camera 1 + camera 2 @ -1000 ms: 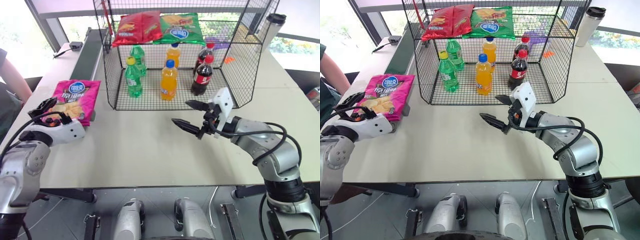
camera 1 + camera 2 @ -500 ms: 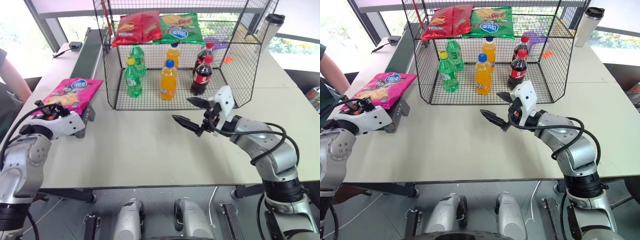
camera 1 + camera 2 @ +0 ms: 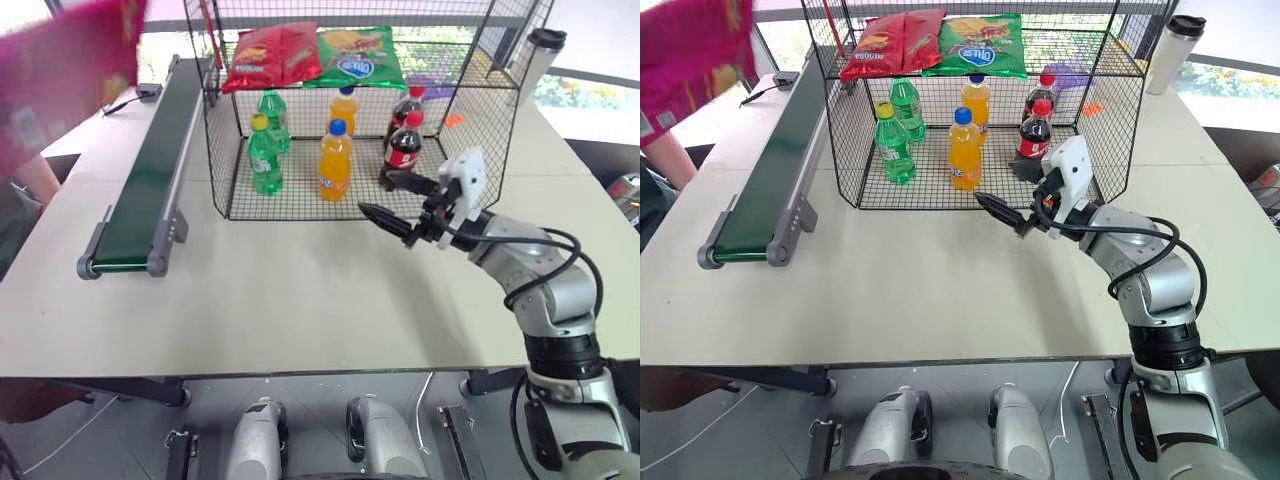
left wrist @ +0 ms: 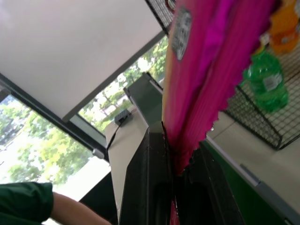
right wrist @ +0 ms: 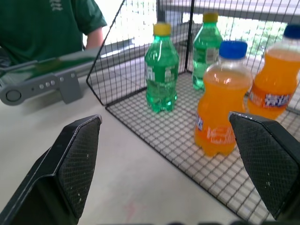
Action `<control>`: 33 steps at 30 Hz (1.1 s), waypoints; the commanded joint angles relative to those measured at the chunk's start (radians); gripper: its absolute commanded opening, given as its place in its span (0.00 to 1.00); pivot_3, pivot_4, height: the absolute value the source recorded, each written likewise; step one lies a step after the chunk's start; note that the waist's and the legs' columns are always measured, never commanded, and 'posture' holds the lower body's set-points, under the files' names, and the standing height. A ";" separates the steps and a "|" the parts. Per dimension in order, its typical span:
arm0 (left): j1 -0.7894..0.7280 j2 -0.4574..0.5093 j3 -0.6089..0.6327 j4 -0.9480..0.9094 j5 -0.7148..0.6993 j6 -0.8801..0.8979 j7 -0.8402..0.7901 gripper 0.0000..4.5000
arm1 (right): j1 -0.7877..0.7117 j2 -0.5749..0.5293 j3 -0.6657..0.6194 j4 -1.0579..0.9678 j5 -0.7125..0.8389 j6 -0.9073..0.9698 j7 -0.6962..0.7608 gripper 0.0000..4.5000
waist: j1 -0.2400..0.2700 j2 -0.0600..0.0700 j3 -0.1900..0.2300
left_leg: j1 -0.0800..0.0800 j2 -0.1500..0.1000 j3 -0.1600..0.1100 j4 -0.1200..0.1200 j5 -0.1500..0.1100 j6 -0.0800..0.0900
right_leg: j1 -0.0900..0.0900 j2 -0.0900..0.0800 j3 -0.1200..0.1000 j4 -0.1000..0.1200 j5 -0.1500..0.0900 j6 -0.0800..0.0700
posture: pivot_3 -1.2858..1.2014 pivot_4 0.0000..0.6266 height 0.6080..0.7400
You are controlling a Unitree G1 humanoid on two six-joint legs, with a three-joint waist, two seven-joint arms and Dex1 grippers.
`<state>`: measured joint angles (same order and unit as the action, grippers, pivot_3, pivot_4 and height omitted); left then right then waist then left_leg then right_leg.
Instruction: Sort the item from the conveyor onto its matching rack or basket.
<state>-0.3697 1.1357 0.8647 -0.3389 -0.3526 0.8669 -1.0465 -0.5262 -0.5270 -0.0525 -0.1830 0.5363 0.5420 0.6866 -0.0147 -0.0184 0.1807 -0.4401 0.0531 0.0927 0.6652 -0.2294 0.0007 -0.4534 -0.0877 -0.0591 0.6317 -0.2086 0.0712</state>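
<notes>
So the left gripper (image 4: 174, 161) is pinching the pink chip bag (image 3: 60, 70) by its crimped edge, holding it above the conveyor (image 3: 150, 180) at the desk's left edge, presumably heading for the rack (image 3: 480, 120). The right gripper (image 3: 395, 198) is hanging wide open, empty.

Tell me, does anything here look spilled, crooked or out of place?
Nothing spilled. The one odd sight is the crinkly magenta-pink chip bag, pinched by its edge in the left tool and hanging in the air beside the black wire-grid rack, where the bottles stand upright.
</notes>
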 commanded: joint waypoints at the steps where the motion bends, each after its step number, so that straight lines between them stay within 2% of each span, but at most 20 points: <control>1: 0.002 0.097 0.114 0.023 -0.182 0.145 -0.159 0.01 | -0.040 0.001 -0.056 0.006 0.041 -0.023 0.031 1.00 | 0.001 -0.001 0.000 | 0.000 0.000 0.000 0.000 0.000 0.000 | 0.000 0.000 0.000 0.000 -0.001 -0.001 | 0.52 0.24 1.00; 4: -0.016 0.165 0.131 0.061 -0.300 0.205 -0.242 0.01 | -0.066 -0.013 -0.084 0.015 0.069 -0.018 0.055 1.00 | 0.000 -0.001 0.001 | 0.000 0.000 0.000 0.000 0.000 -0.001 | 0.000 0.000 0.000 0.000 -0.001 -0.003 | 0.52 0.24 1.00; 6: -0.083 0.190 0.082 0.102 -0.395 0.208 -0.251 0.01 | -0.099 -0.031 -0.107 0.024 0.093 -0.008 0.080 1.00 | 0.001 -0.001 0.001 | 0.000 0.000 0.000 0.000 0.000 -0.001 | 0.000 0.000 0.000 0.000 -0.002 -0.003 | 0.52 0.24 1.00; 10: -0.213 0.193 -0.084 0.146 -0.537 0.186 -0.239 0.01 | -0.141 -0.089 -0.125 0.022 0.146 0.033 0.167 1.00 | 0.003 -0.001 0.001 | 0.001 -0.001 -0.002 0.000 0.000 -0.001 | 0.002 0.000 0.000 0.000 -0.002 -0.003 | 0.52 0.24 1.00; 14: -0.374 0.141 -0.279 0.177 -0.627 0.150 -0.221 0.01 | -0.164 -0.143 -0.164 0.009 0.228 0.087 0.236 1.00 | 0.003 -0.001 0.001 | 0.003 -0.001 -0.002 0.000 0.000 -0.001 | 0.006 0.000 0.000 -0.001 -0.002 -0.003 | 0.52 0.24 1.00; 22: -0.584 0.032 -0.561 0.268 -0.602 0.063 -0.295 0.01 | -0.199 -0.177 -0.177 -0.046 0.306 0.125 0.279 1.00 | 0.000 -0.001 0.001 | 0.004 -0.001 -0.002 0.000 0.001 -0.001 | 0.006 0.001 0.000 0.000 -0.001 -0.002 | 0.52 0.24 1.00; 33: -0.700 -0.102 -0.794 0.385 -0.459 -0.055 -0.437 0.01 | -0.253 -0.148 -0.175 -0.118 0.497 0.243 0.253 1.00 | 0.004 -0.001 0.002 | 0.004 -0.001 -0.002 0.000 0.001 -0.001 | 0.006 0.001 0.000 0.000 -0.001 -0.002 | 0.52 0.24 1.00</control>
<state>-1.0366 1.0287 0.0704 0.0360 -0.8358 0.8423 -1.4615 -0.7648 -0.6776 -0.2052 -0.2658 0.9851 0.7736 0.9462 -0.0108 -0.0193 0.1822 -0.4364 0.0519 0.0910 0.6656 -0.2288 0.0001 -0.4474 -0.0871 -0.0589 0.6312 -0.2101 0.0693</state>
